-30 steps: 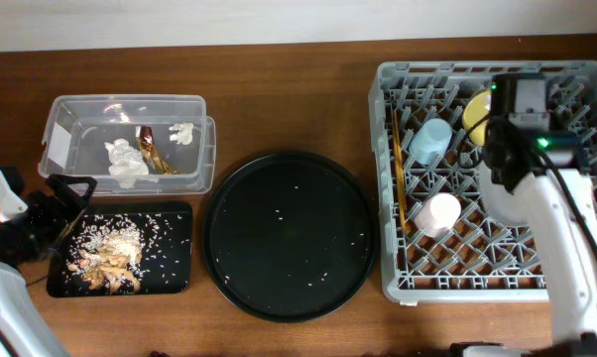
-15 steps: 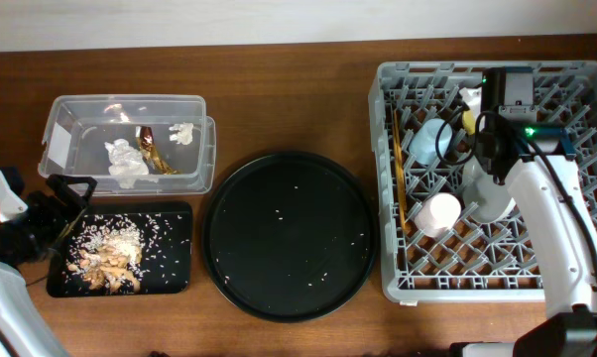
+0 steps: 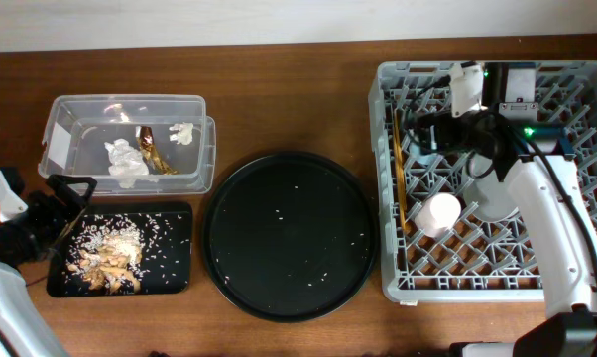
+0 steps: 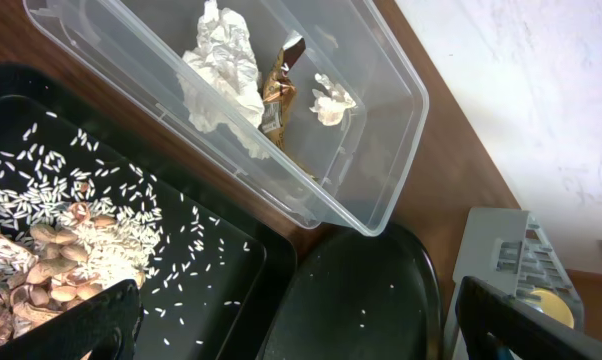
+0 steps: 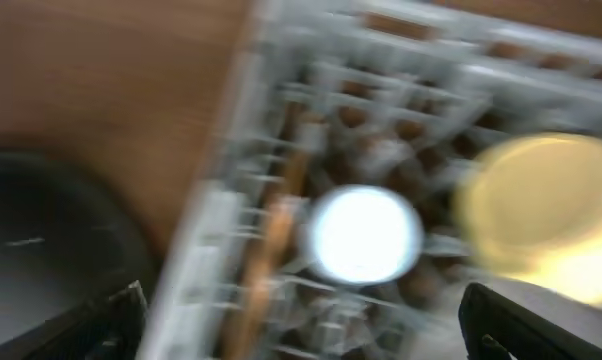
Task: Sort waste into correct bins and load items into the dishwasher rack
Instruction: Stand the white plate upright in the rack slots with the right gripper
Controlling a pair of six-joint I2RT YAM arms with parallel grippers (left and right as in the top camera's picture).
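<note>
Your right gripper (image 5: 301,310) hangs over the upper left part of the dishwasher rack (image 3: 477,286), its fingers spread wide with nothing between them. The rack fills the right side of the overhead frame and its right wall meets the frame edge, so bare tabletop (image 3: 298,99) opens only to its left, at top centre. Lower centre, the round black tray (image 3: 289,233) sits just beside the rack's left wall and the flat black tray (image 3: 170,270). The clear tub (image 3: 80,103) lies close above that flat tray. Your left gripper (image 3: 75,208), also wide and holding nothing, is over the flat tray's left end. In the tub lie crumpled white tissue (image 4: 221,70) and a gold-brown foil wrapper (image 4: 276,95). Beige food scraps (image 3: 105,266) and white rice crumbs (image 3: 120,236) lie on the flat tray. In the rack, thin gold utensils (image 3: 400,183) run along the left side beside a pale cup (image 3: 439,213). The grey plate (image 3: 489,203) is mostly hidden under your right arm. The right wrist view is smeared, and the yellow bowl (image 5: 541,205) shows there only as a blur.
</note>
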